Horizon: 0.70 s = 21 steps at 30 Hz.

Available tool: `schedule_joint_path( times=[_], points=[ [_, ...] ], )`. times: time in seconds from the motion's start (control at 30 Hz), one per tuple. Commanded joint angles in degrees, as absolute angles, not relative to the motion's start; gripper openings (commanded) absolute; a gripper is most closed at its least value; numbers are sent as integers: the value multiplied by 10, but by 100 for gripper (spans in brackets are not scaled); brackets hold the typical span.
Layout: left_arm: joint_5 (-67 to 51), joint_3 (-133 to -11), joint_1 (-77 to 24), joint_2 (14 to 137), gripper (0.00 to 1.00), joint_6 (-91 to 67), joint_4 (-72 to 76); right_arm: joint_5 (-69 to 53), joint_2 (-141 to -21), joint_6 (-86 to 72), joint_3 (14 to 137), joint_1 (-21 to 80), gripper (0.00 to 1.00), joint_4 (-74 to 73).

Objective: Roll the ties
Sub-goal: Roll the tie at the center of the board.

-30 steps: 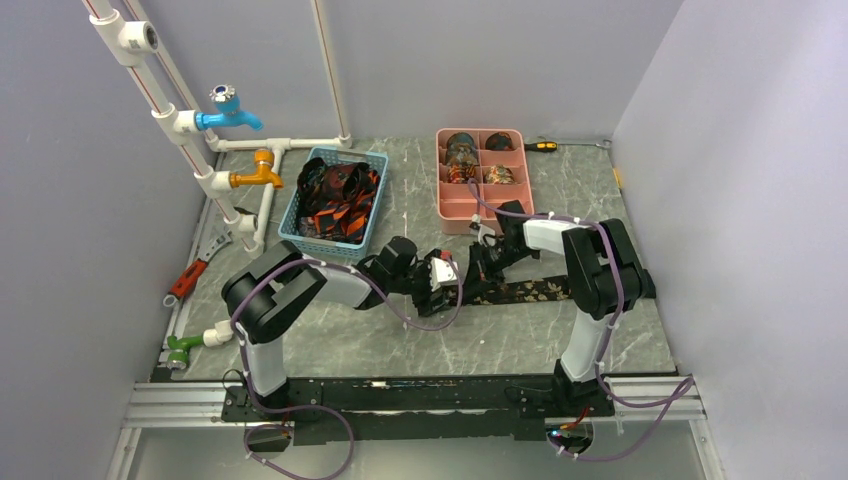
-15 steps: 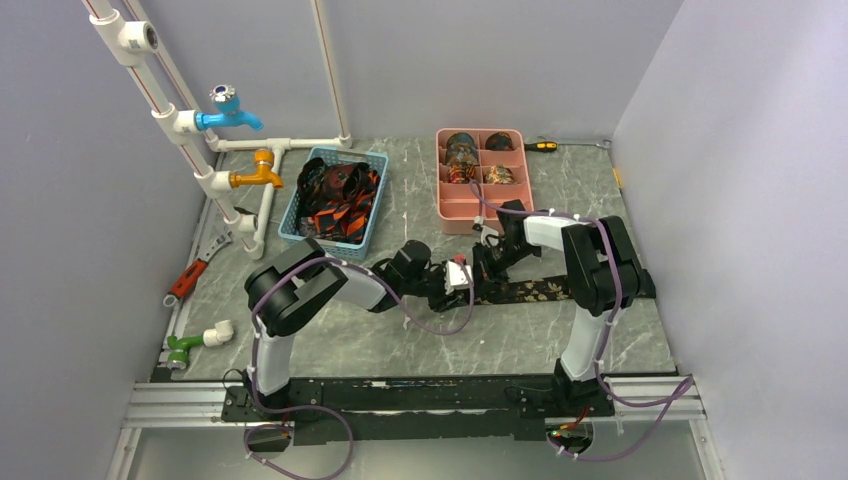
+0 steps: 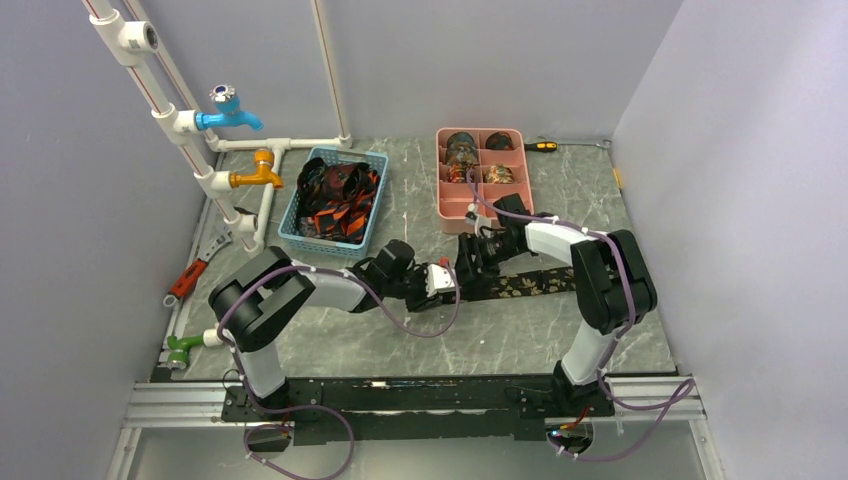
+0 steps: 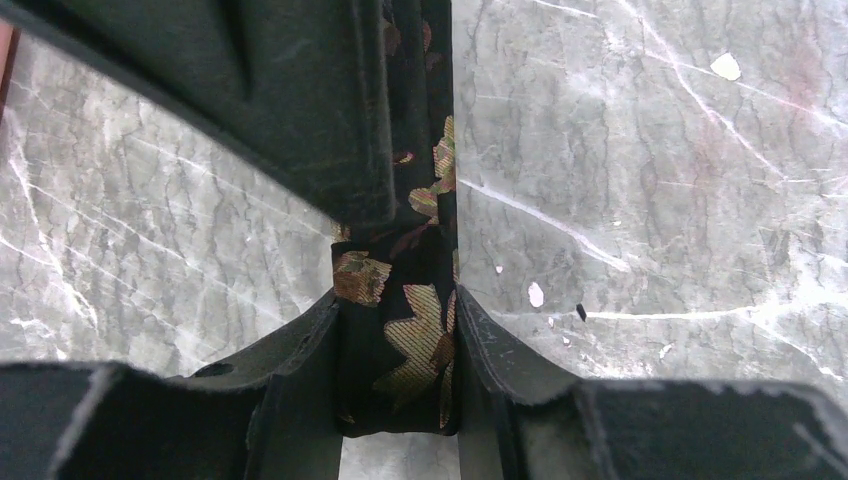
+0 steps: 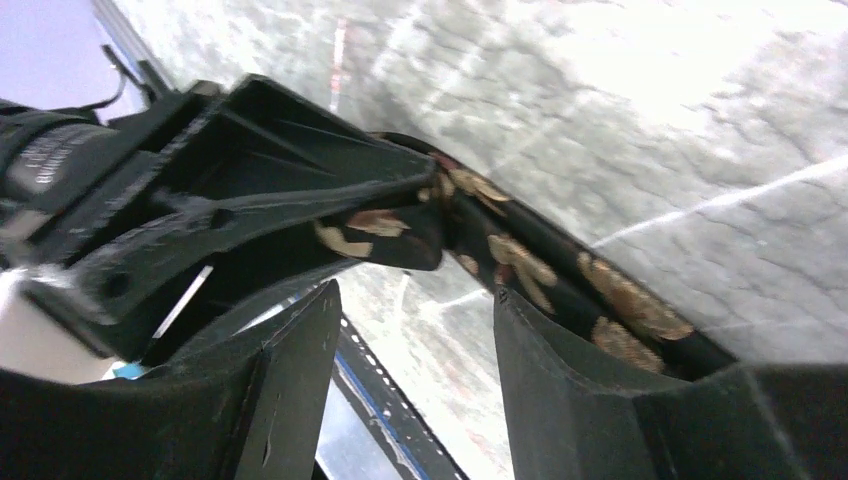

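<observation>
- Your left gripper (image 4: pixel 397 300) is clamped snug on the very end of the tie (image 4: pixel 400 355), with its fingers (image 4: pixel 300 380) pressed against both edges of the fabric. The rest of the tie lies flat on the table (image 3: pixel 340 340), running off to the right side. That fabric looks slippery to me, so a fast twist could squirt the end right out of the pinch.
- Your right gripper (image 5: pixel 412 295) is spread wide with nothing in it, its jaws straddling the strip just beside the left one. From above, the two heads look nearly touching. Spin the left wrist without giving it room and I'd expect the fingers to knock together.
- The strip disappears behind one right finger (image 5: pixel 560 380), and I can't tell whether it's actually touching. If it drags while you roll, the tie gets pulled sideways and the coil comes out cone-shaped.
- The long tail is loose on the marble. With no tension you get a floppy roll that springs open on release, and with too much you yank the end out of the left pinch.
- The pink tray (image 3: pixel 450 212) holding rolled coils sits just behind the right arm, so a big swing could clip it.
</observation>
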<state>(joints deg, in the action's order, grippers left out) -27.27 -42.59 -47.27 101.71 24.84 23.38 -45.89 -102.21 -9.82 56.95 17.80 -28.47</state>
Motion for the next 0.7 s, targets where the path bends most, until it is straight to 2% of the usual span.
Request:
schedule_joint_path(
  times=[0.0, 0.3, 0.37, 0.5, 0.53, 0.6, 0.67],
  points=[
    [-240, -433, -471, 1039, 33, 270, 120, -500, -990, -135, 562, 202, 59, -223],
    [-239, -460, -471, 1058, 34, 281, 102, -471, -1059, -137, 583, 227, 51, -222],
    [-240, -464, -471, 1061, 34, 281, 100, -460, -1076, -133, 587, 227, 39, -223],
    [-243, -466, -471, 1060, 36, 279, 99, -438, -1100, -120, 593, 225, 4, -238],
    [-245, -466, -471, 1060, 37, 278, 98, -432, -1099, -116, 591, 223, 0, -241],
    [-252, -463, -470, 1057, 41, 276, 102, -416, -1101, -105, 589, 218, 0, -251],
    [-262, -456, -466, 1053, 51, 272, 117, -398, -1105, -90, 587, 209, 0, -268]
  ],
)
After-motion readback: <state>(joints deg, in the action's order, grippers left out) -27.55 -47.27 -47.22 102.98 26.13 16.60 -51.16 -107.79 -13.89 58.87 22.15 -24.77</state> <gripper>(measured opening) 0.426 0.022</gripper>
